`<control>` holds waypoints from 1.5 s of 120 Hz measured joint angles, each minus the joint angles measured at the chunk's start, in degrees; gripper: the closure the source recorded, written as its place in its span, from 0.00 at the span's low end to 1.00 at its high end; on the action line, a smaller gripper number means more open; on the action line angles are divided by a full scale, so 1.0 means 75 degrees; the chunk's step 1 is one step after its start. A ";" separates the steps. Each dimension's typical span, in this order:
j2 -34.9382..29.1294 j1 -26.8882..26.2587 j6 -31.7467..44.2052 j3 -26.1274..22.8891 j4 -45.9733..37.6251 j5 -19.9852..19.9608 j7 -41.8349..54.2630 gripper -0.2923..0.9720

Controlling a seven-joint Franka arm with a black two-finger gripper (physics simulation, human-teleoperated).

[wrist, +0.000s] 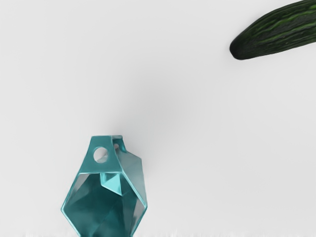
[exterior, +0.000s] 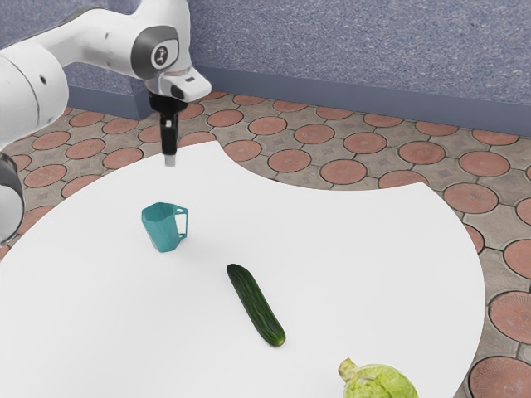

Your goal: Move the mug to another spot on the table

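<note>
Mug [exterior: 163, 225] [wrist: 105, 197] upright on white round table [exterior: 373, 249], toward exterior view's left, well inside rim, bare tabletop all round. Cucumber [exterior: 255, 304] [wrist: 276, 30] near, toward exterior view's right. Cabbage [exterior: 377, 383] at near rim, well apart. Gripper [exterior: 169, 159] hangs above, clear of mug, holding nothing; how far open, cannot tell.

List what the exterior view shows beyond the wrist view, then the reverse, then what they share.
Exterior view adds: the arm, its gripper hanging above the table, a cabbage at the table's near edge, the tiled floor and blue wall. Wrist view adds: a steep look down into the hollow of the mug. Shared: the teal mug, the cucumber, the white table.
</note>
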 joint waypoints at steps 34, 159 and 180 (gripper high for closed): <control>0.1429 0.0312 0.0099 0.0123 0.0805 -0.0030 0.0406 0.23; 0.3136 0.0474 0.0811 0.0315 0.0845 -0.0432 0.0289 0.23; 0.3201 0.0477 0.1131 0.0339 0.0848 -0.0435 0.0278 0.23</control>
